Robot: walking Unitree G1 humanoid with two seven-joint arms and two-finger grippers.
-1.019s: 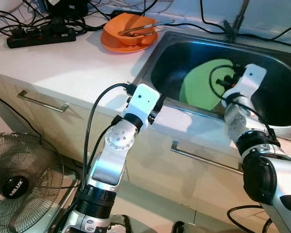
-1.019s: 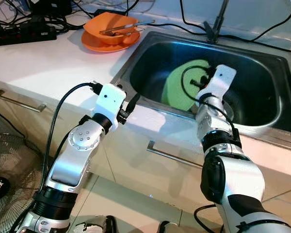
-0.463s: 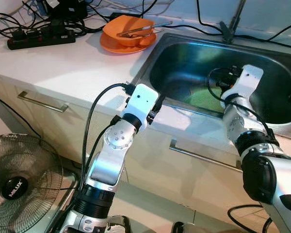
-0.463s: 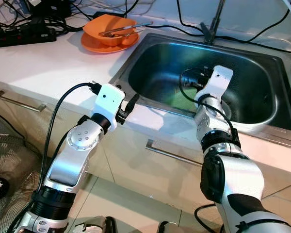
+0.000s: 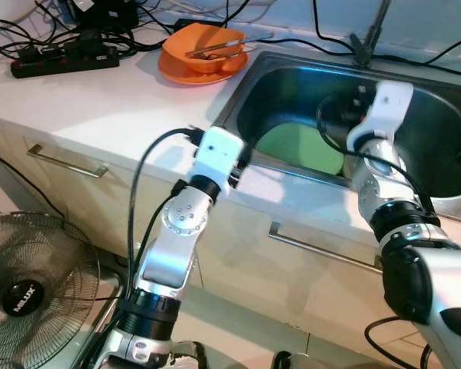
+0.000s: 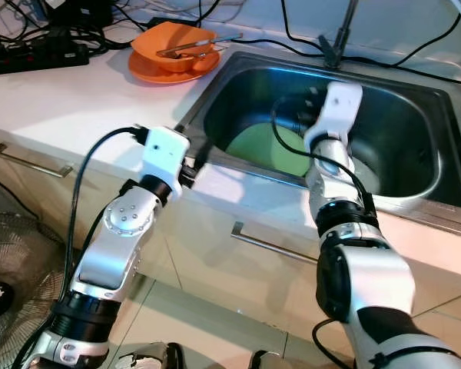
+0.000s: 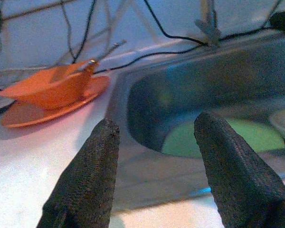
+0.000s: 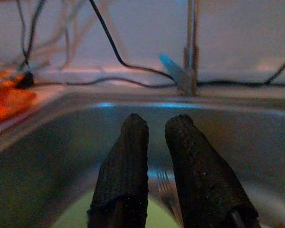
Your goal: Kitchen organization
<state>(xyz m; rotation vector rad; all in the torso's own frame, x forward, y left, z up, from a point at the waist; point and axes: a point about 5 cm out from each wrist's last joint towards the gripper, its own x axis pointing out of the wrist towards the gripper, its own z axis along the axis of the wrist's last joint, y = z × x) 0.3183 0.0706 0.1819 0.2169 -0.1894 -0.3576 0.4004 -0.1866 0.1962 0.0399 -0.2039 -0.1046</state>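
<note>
**Reaching over the steel sink**

Lying flat on the bottom of the sink (image 5: 446, 165), near the middle of the left eye view, a green plate (image 5: 300, 146) shows partly behind the right arm. The right gripper (image 8: 156, 130) is held level over the basin above the plate, its wrist at upper right of centre in the left eye view; in the right wrist view its two black fingers (image 8: 126, 166) stand nearly together with only a narrow slit between them and nothing held. Past them, low in that frame, the tines of a fork (image 8: 165, 183) show on the sink floor beside the plate's green edge.

The left gripper (image 7: 154, 137) sits at the sink's front left rim, middle of the left eye view. In the left wrist view its fingers (image 7: 88, 180) are spread wide and empty, framing the plate and basin beyond.

On the white counter (image 5: 100, 104), at upper left of centre in the left eye view, an orange bowl (image 5: 203, 42) rests on an orange plate (image 5: 186, 71), with metal utensils (image 5: 230, 42) lying across the bowl. A black power strip (image 5: 61, 60) lies at the far upper left, and a floor fan (image 5: 31, 284) stands at lower left. The tap (image 5: 369, 38) rises at the upper right behind the basin.
</note>
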